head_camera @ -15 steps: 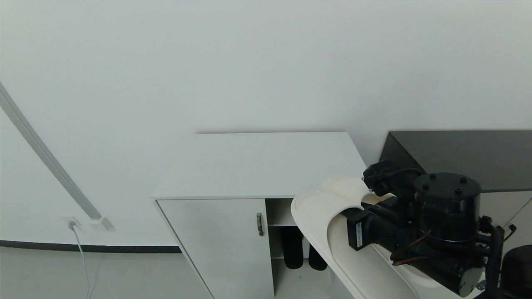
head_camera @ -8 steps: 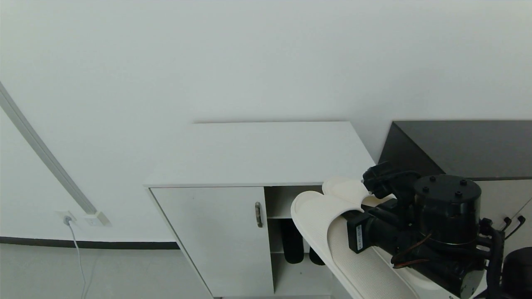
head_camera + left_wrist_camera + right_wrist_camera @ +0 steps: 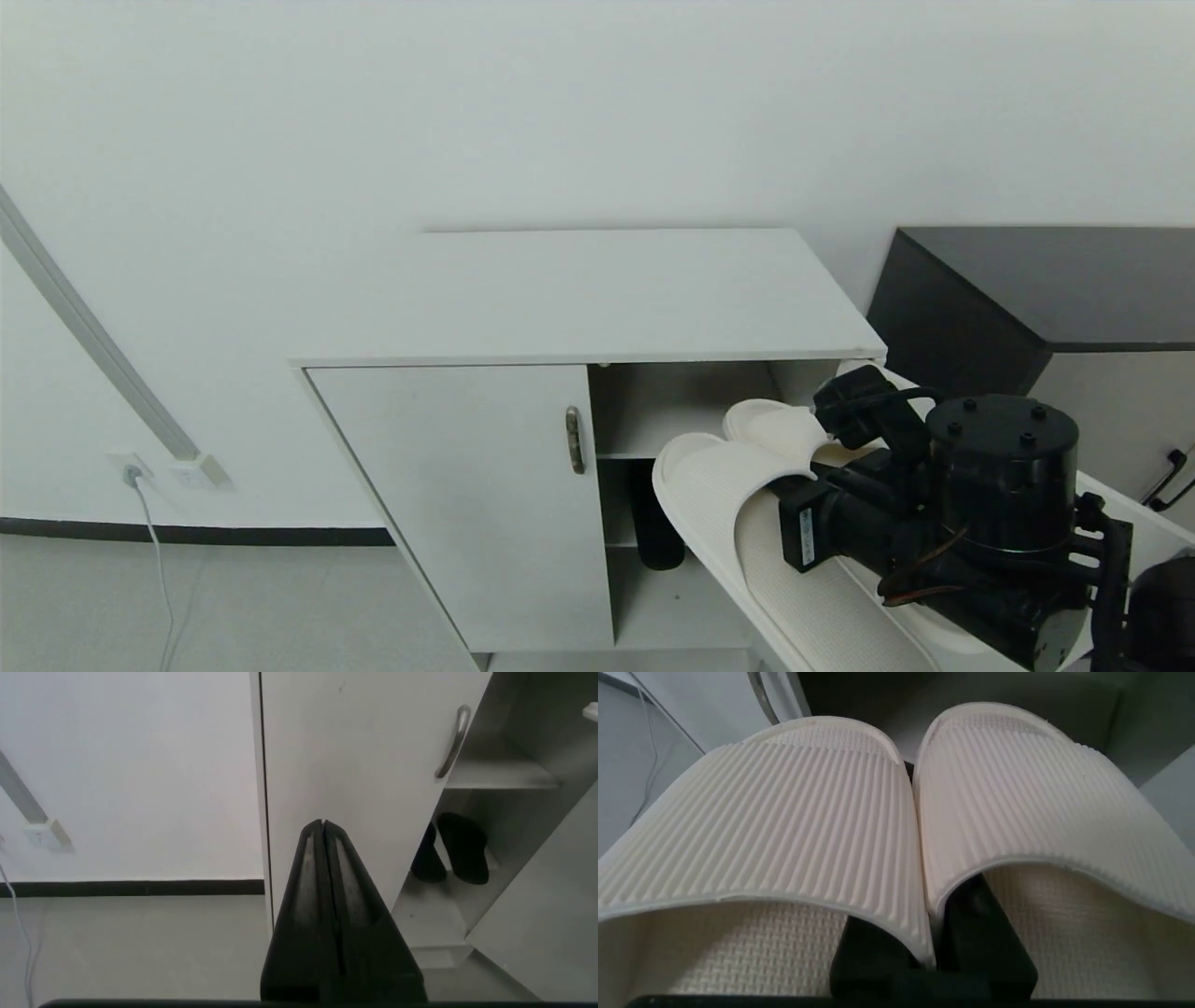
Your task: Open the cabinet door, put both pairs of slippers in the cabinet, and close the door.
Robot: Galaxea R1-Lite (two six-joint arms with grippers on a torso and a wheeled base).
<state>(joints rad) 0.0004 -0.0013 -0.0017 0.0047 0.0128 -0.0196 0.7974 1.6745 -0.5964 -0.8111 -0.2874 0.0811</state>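
Head camera has shifted; right gripper [image 3: 935, 948] pinches both white slippers [image 3: 813, 831] together

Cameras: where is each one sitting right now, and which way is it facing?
Head view: on the head, looking forward and down at the cabinet; the right arm shows, carrying the white slippers.
Left wrist view: behind the shut left gripper, facing the closed door and black slippers inside.
Right wrist view: behind the right gripper, looking over the white slippers toward the cabinet.
Shared: head and left wrist views both show the door handle and black slippers.
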